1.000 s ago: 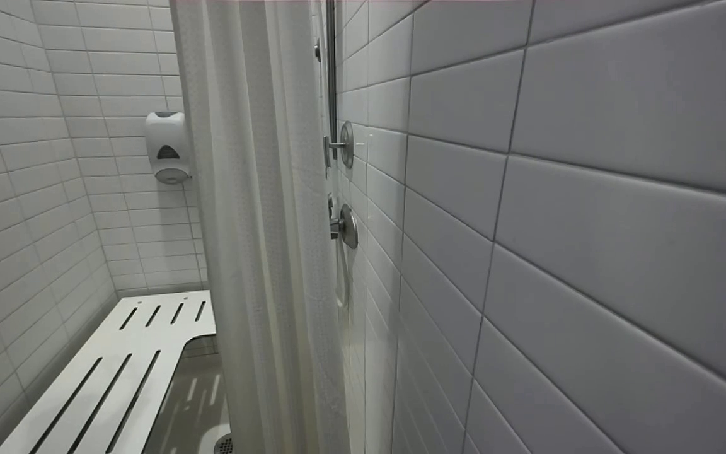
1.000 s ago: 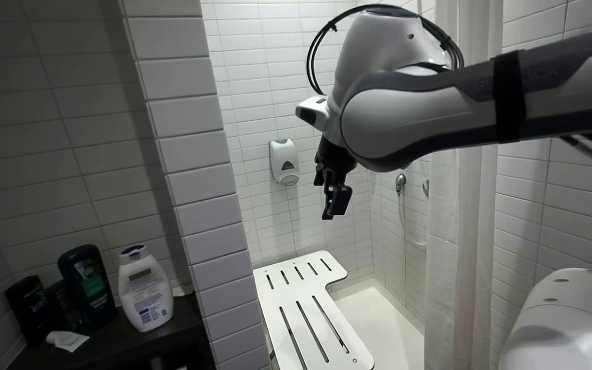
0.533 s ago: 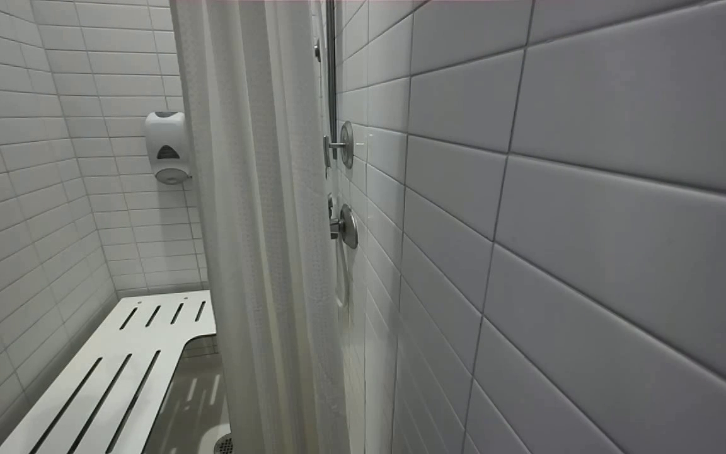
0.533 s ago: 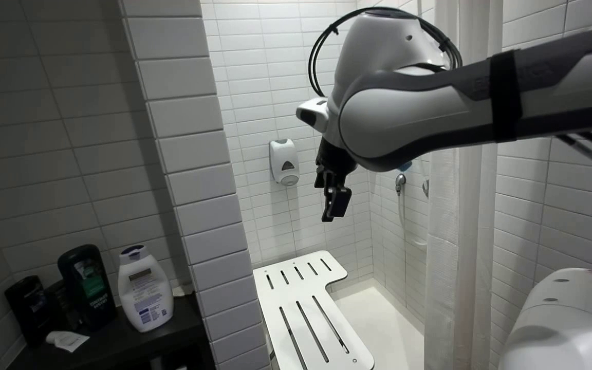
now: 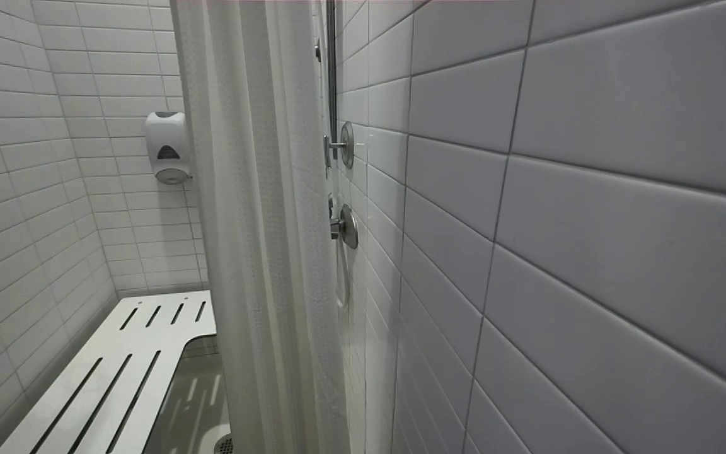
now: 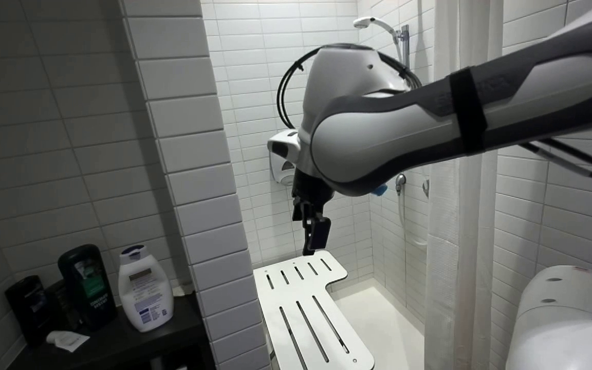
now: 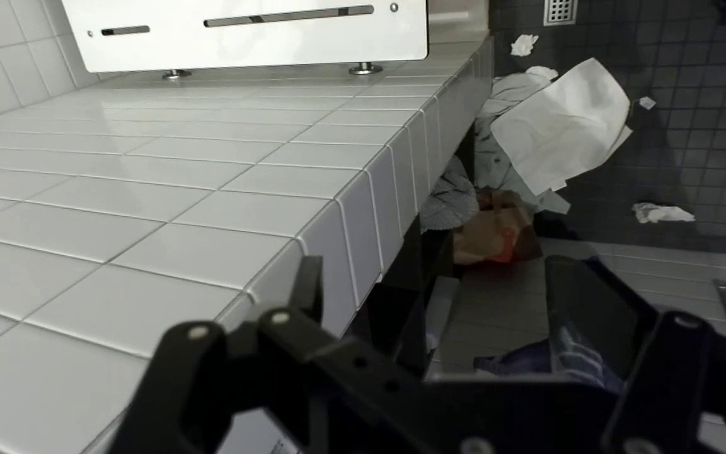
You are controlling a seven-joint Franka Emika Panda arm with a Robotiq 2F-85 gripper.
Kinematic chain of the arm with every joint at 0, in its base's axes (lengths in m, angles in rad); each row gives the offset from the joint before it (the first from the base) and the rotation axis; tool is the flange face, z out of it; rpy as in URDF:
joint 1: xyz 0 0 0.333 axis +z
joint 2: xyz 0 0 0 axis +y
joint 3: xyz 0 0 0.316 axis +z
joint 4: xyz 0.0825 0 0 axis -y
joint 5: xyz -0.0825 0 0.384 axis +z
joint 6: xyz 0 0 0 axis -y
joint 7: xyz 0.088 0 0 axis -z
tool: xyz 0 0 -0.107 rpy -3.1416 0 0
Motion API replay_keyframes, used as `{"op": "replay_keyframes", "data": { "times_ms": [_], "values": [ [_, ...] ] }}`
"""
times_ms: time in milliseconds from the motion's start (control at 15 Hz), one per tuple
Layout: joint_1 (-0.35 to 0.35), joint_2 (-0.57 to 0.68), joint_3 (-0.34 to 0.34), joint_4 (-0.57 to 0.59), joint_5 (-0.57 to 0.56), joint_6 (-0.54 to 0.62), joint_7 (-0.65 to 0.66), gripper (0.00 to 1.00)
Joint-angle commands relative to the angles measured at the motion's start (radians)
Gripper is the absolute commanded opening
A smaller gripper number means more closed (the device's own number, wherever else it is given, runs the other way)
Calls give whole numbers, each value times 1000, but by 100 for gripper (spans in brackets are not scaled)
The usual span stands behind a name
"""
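The seat [image 6: 316,318] is white and smooth, a bit like a letter L, with long thin slots [image 7: 290,16] cut through it. It lies flat above the pale shower floor [image 6: 388,318], next to a white tile wall [image 7: 167,157]. In the wrist view, two shiny round metal bits [image 7: 365,68] sit between its edge and the tiles.

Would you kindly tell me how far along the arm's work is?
Already done: no finished step can be made out; the white bottle and the green-labelled bottle stand on the black shelf. In hand: nothing, as the open gripper has its fingers apart with nothing clasped. Left: probably any grasp itself, since both bottles stand clear of the gripper.
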Motion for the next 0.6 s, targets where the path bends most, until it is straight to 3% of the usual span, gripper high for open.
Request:
{"op": "replay_keyframes", "data": {
  "times_ms": [0,533],
  "values": [
    [-18,47,11,25,-5,26,13,100],
    [-133,-21,-6,12,-42,62,48,100]
  ]
}}
